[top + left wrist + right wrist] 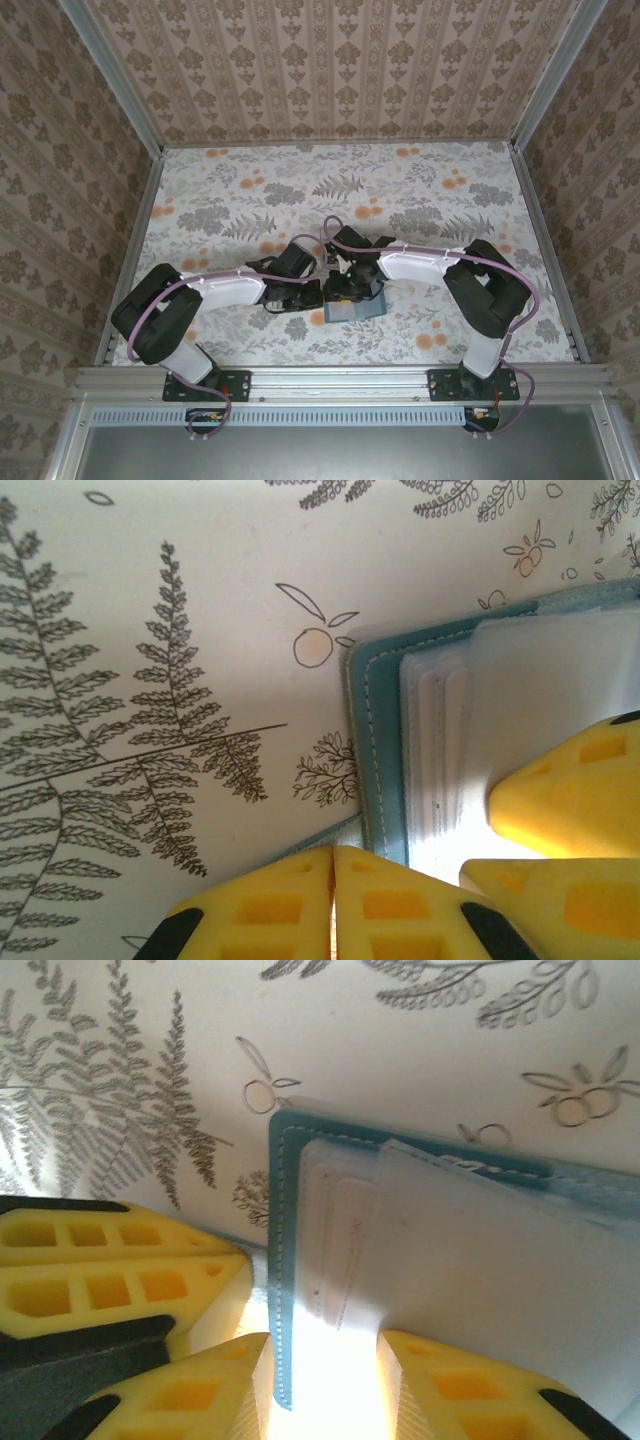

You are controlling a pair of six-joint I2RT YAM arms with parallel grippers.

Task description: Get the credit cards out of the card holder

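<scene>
The teal card holder (356,310) lies open on the fern-print table between both arms. Its stitched teal edge (278,1260) frames pale stepped credit cards (335,1240) tucked in the pockets, partly under a translucent flap (500,1290). My right gripper (322,1345) stands open astride that edge, one yellow finger on each side, with glare in the gap. My left gripper (333,865) is shut at the holder's corner, where the thin teal side tab (335,832) runs in between its fingertips. From the left wrist the cards (430,750) show beside the right gripper (478,835).
Patterned walls close the table (250,200) on three sides. A metal rail (340,380) runs along the near edge by the arm bases. The two grippers (330,293) work almost touching each other.
</scene>
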